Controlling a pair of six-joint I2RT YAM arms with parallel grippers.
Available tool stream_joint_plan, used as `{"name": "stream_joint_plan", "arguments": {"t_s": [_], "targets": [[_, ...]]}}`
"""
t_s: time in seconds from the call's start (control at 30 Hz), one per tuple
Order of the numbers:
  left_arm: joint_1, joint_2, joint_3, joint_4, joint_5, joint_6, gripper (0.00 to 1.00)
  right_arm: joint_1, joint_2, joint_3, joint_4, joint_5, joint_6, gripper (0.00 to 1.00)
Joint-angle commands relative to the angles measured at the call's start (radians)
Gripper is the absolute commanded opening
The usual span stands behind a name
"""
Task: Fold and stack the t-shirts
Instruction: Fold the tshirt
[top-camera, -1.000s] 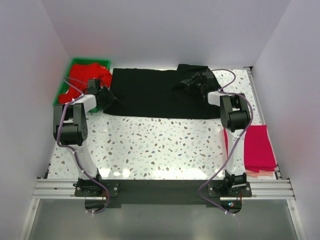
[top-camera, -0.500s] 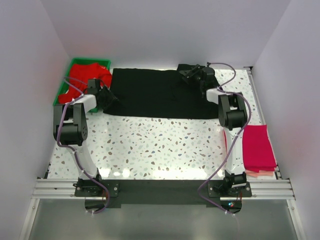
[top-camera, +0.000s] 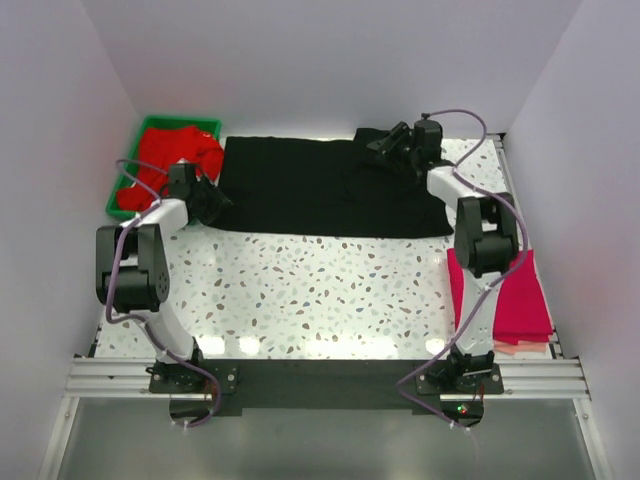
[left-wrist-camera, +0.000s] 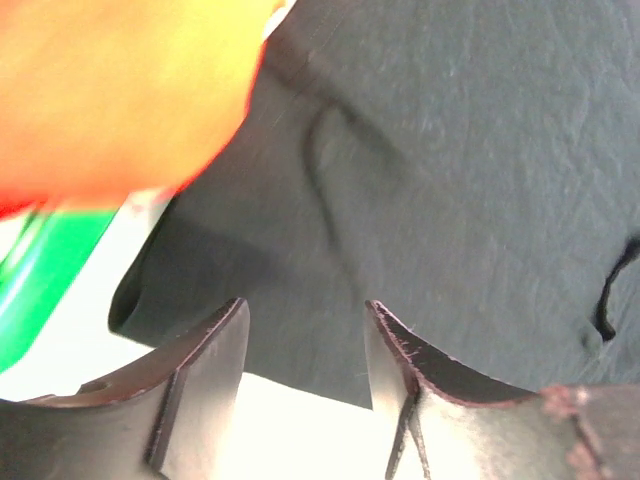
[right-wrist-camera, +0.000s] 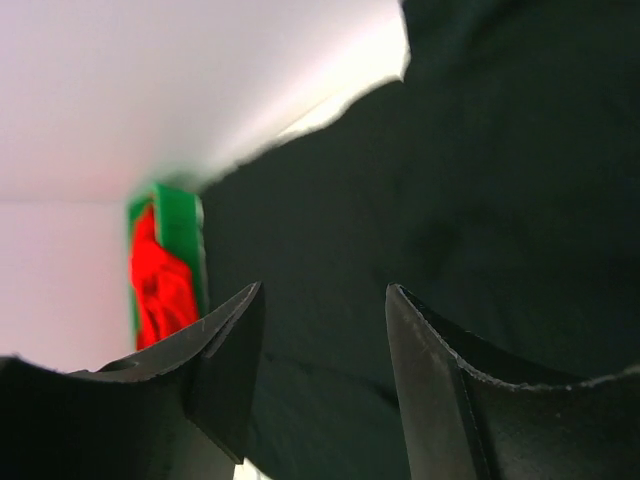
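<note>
Top view: the black t-shirt (top-camera: 320, 190) is spread flat across the far part of the speckled worktop (top-camera: 320, 290), bunched at its far right corner. The red t-shirts (top-camera: 165, 160) are heaped in the green tray (top-camera: 183, 122) at the far left. The left gripper (top-camera: 212, 198) is placed at the black shirt's near left corner, and the right gripper (top-camera: 380, 147) over the bunched part.
Only in the top view: the magenta t-shirt (top-camera: 520, 295) is seen folded at the worktop's right edge, close to the black one.
Left wrist view: the fingers (left-wrist-camera: 205, 375) are shown spread with nothing pinched. The black shirt's hem lies just beyond them, with blurred red cloth and a strip of green tray at the left.
Right wrist view: the fingers (right-wrist-camera: 225, 350) are likewise spread and empty above dark cloth. The tray and its red cloth are seen far off by the wall.
Writing: the cloth is shown too small or too blurred for any to be read.
</note>
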Motion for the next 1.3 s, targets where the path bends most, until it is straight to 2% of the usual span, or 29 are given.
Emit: {"name": "stream_joint_plan", "arguments": {"t_s": [0.0,0.13,0.27,0.4,0.6,0.7,1.1,1.27], "targets": [[-0.006,-0.135,-0.076,0.018,-0.072,-0.029,0.54,-0.011,-0.217,-0.105,-0.188,0.061,-0.139,0.55],[-0.007,-0.224,-0.172,0.013,-0.164,-0.076,0.5,-0.011,-0.431,-0.358,-0.262,0.127,-0.2,0.54],[-0.012,-0.292,-0.267,0.032,-0.224,-0.108,0.49,-0.015,-0.571,-0.525,-0.348,0.205,-0.236,0.53],[-0.015,-0.287,-0.311,0.087,-0.232,-0.128,0.49,-0.023,-0.648,-0.68,-0.38,0.245,-0.245,0.53],[-0.015,-0.265,-0.334,0.18,-0.241,-0.13,0.56,-0.135,-0.682,-0.792,-0.372,0.198,-0.251,0.54],[-0.013,-0.249,-0.343,0.216,-0.247,-0.138,0.57,-0.188,-0.68,-0.8,-0.374,0.207,-0.26,0.54],[-0.013,-0.175,-0.305,0.184,-0.299,-0.139,0.56,-0.239,-0.579,-0.74,-0.369,0.328,-0.252,0.56],[-0.013,-0.141,-0.288,0.182,-0.298,-0.139,0.54,-0.248,-0.551,-0.727,-0.351,0.323,-0.239,0.56]]}}
